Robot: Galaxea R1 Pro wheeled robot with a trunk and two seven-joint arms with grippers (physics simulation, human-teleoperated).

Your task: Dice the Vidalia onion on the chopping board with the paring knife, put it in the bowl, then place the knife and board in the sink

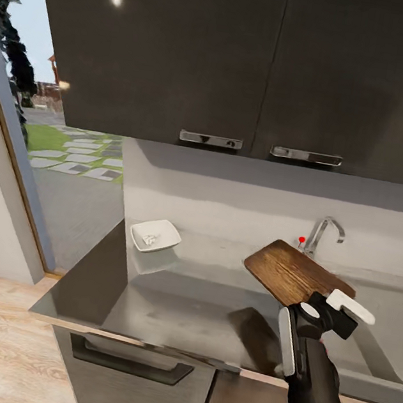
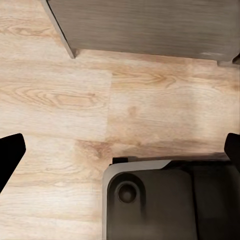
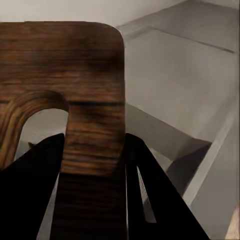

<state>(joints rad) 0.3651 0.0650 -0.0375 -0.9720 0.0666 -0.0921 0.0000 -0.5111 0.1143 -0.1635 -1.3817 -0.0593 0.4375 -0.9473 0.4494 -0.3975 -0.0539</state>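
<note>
My right gripper (image 1: 317,317) is shut on the handle end of the brown wooden chopping board (image 1: 289,272). It holds the board tilted in the air over the left edge of the sink (image 1: 373,383). In the right wrist view the board (image 3: 75,70) sits between my dark fingers (image 3: 150,195) beside its oval slot, with the grey basin (image 3: 190,85) beyond. The white bowl (image 1: 156,235) stands at the back left of the countertop (image 1: 179,308) with small white diced onion pieces (image 1: 150,240) inside. My left gripper (image 2: 120,150) hangs open over the wood floor. The paring knife is out of view.
A bent chrome tap (image 1: 323,234) with a red knob (image 1: 301,240) rises behind the board. Dark wall cabinets (image 1: 247,66) hang overhead. A tall glass door (image 1: 49,140) is at the left. The robot's dark base (image 2: 165,200) sits below my left gripper.
</note>
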